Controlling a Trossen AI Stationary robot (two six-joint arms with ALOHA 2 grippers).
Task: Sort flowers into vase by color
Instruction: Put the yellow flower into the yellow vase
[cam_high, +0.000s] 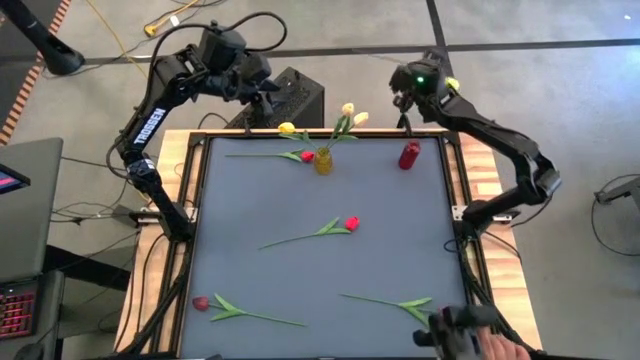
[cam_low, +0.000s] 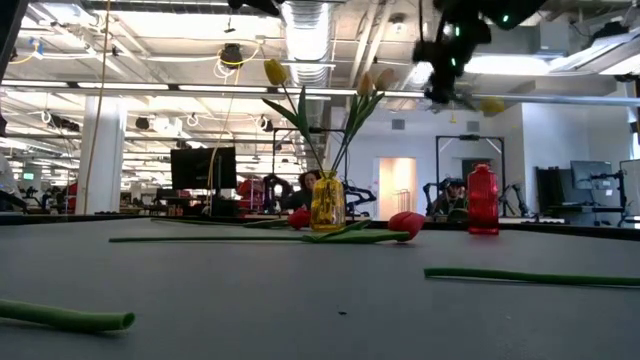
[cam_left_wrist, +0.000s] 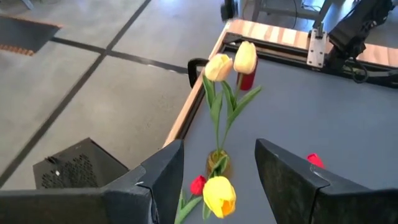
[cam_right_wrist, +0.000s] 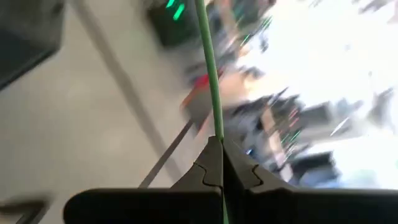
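Observation:
A yellow glass vase (cam_high: 323, 160) at the table's far edge holds three yellow and cream tulips (cam_high: 347, 110). One yellow head (cam_left_wrist: 219, 196) leans below the fingers of my open left gripper (cam_left_wrist: 217, 180), which hovers above it past the far edge. A red vase (cam_high: 409, 155) stands to its right, with no flowers in it. My right gripper (cam_high: 405, 98) is high beyond the far edge, shut on the stem of a yellow tulip (cam_high: 452, 83). Red tulips lie flat on the mat at the vase (cam_high: 307, 156), mid-table (cam_high: 351, 223) and near left (cam_high: 200, 302). My right gripper pinches the thin green stem (cam_right_wrist: 214, 134) of the yellow tulip between its two shut fingertips, the fingers lying across the stem. The flower is lifted clear, high above the table; its yellow head (cam_low: 492, 105) hangs out to one side of the gripper.
A green stem with leaves (cam_high: 400, 300) lies near the right front corner, its head hidden. A person's hand (cam_high: 500, 348) and a dark object (cam_high: 455, 330) show at the near right edge. A wooden frame (cam_high: 485, 180) borders the grey mat.

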